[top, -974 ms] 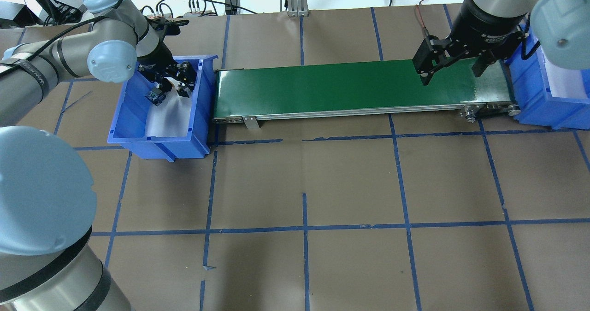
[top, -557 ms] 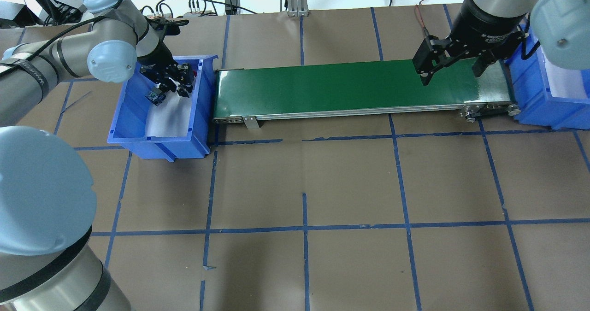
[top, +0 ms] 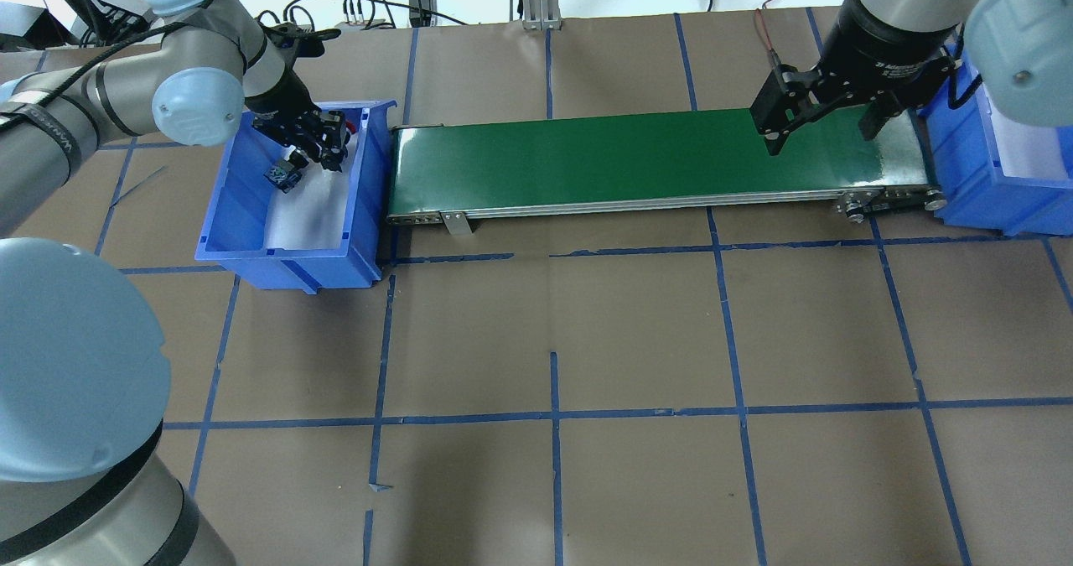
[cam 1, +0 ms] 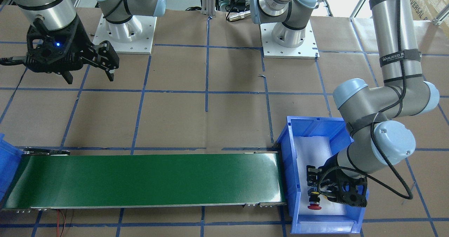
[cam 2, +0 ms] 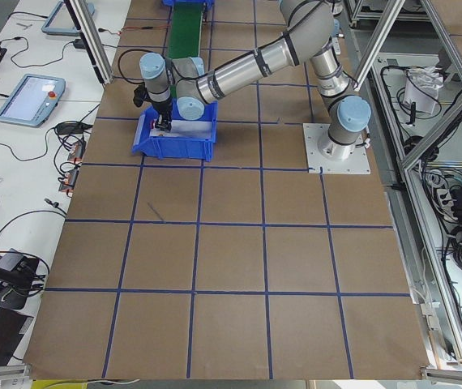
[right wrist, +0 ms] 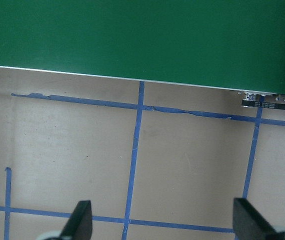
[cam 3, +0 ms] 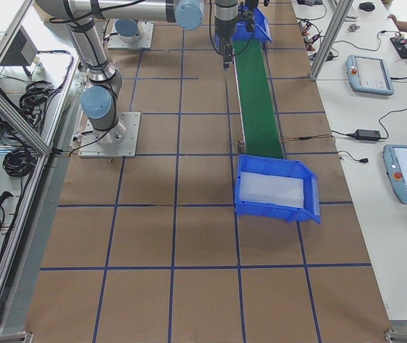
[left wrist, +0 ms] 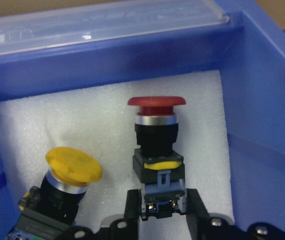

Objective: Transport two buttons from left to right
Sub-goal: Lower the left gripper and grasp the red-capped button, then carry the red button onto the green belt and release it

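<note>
The red button (left wrist: 156, 101) lies on white foam in the left blue bin (top: 285, 256). My left gripper (left wrist: 162, 215) is shut on its grey base, one finger on each side. It also shows in the front view (cam 1: 313, 191) with the red cap (cam 1: 314, 206) just past its tips, and in the overhead view (top: 327, 151). The yellow button (left wrist: 73, 165) lies tilted on the foam just left of the red one, untouched. My right gripper (top: 826, 126) is open and empty, held high by the right end of the green conveyor belt (top: 629, 159).
The conveyor (cam 1: 140, 180) runs from the left bin (cam 1: 315, 119) to a second blue bin (top: 972, 189) at its right end, lined with white foam (cam 3: 271, 189). The bin walls (left wrist: 262, 100) stand close around the left gripper. Brown paper with blue tape lines covers the table.
The left gripper's fingers have come together on the red button and the gripper has hardly moved. The right arm has not moved.
</note>
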Action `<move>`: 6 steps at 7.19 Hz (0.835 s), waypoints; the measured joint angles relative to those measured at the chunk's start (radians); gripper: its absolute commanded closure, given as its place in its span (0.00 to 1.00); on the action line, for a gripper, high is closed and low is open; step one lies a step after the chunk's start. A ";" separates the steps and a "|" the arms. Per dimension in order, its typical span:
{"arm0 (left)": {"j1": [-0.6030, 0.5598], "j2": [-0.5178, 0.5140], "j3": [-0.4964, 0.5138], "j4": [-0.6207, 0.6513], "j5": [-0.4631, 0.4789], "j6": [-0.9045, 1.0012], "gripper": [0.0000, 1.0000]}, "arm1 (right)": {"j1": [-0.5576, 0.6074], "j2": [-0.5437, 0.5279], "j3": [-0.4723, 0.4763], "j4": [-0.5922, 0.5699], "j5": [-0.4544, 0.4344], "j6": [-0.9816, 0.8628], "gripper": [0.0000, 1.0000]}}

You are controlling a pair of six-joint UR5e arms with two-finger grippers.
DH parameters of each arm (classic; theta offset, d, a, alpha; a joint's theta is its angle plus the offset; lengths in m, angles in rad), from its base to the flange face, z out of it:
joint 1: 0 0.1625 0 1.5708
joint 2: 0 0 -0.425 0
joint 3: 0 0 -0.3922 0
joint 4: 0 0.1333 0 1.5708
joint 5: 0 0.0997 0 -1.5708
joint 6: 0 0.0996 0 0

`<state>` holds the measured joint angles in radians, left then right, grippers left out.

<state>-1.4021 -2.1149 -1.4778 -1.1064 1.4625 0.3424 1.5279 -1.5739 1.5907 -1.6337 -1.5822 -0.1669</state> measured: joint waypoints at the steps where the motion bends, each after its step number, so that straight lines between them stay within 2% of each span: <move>1: 0.000 0.055 0.002 -0.037 0.002 0.002 0.60 | 0.000 0.000 0.000 0.000 0.000 0.000 0.00; 4: -0.003 0.262 0.017 -0.242 0.005 -0.010 0.60 | 0.000 0.000 0.000 0.000 -0.001 0.000 0.00; 6: -0.052 0.327 0.009 -0.287 0.001 -0.124 0.60 | 0.000 -0.001 0.000 0.000 0.000 0.000 0.00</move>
<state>-1.4542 -1.7877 -1.4688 -1.3932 1.4639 0.2184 1.5279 -1.5745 1.5907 -1.6337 -1.5817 -0.1672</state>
